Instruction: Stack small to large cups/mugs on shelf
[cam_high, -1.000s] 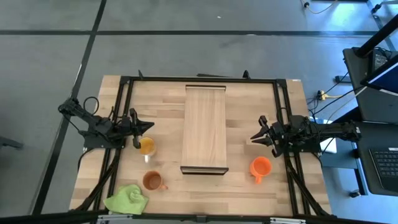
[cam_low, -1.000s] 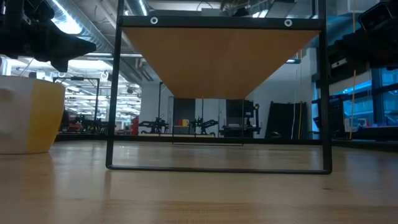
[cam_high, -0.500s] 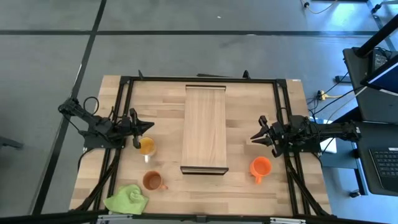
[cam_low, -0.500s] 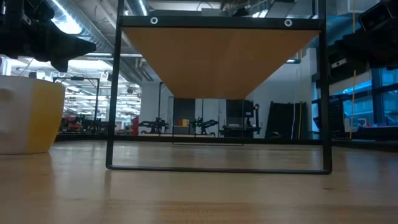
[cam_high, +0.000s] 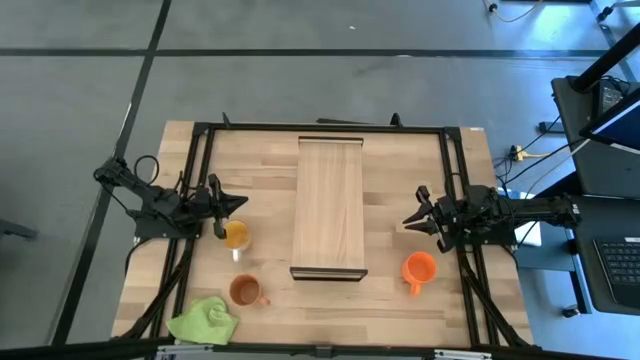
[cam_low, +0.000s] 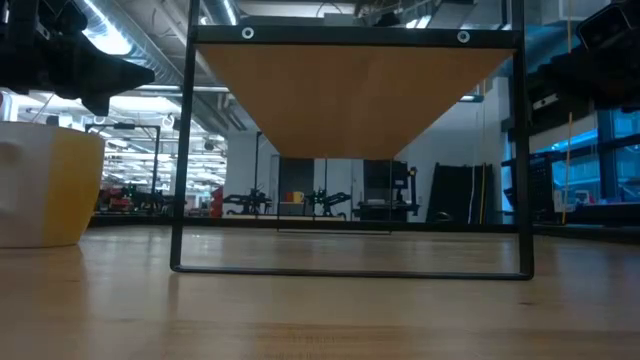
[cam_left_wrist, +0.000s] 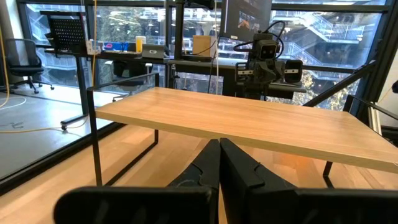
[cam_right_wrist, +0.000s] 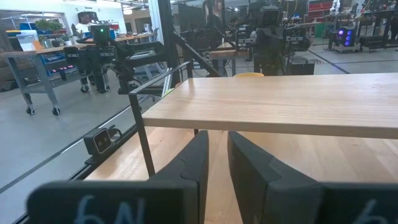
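The shelf (cam_high: 328, 208) is a long light-wood board raised on a black frame in the table's middle; its underside (cam_low: 350, 95) shows in the low view. The amber cup (cam_high: 236, 235) stands on the table just near of my left gripper (cam_high: 236, 205), which is shut and hovers left of the shelf. The rust-brown mug (cam_high: 244, 290) stands nearer the table's near edge. The orange mug (cam_high: 419, 268) stands right of the shelf's near end, just near of my right gripper (cam_high: 408, 221). In the right wrist view a narrow gap shows between that gripper's fingers (cam_right_wrist: 217, 146). All vessels rest on their bases.
A lime-green cloth (cam_high: 205, 320) lies crumpled at the table's near left corner. The black frame (cam_high: 200, 150) runs around the table. In the low view the shelf's legs (cam_low: 182, 150) stand on the tabletop with open room beneath, and a yellow vessel (cam_low: 50, 185) shows at the left.
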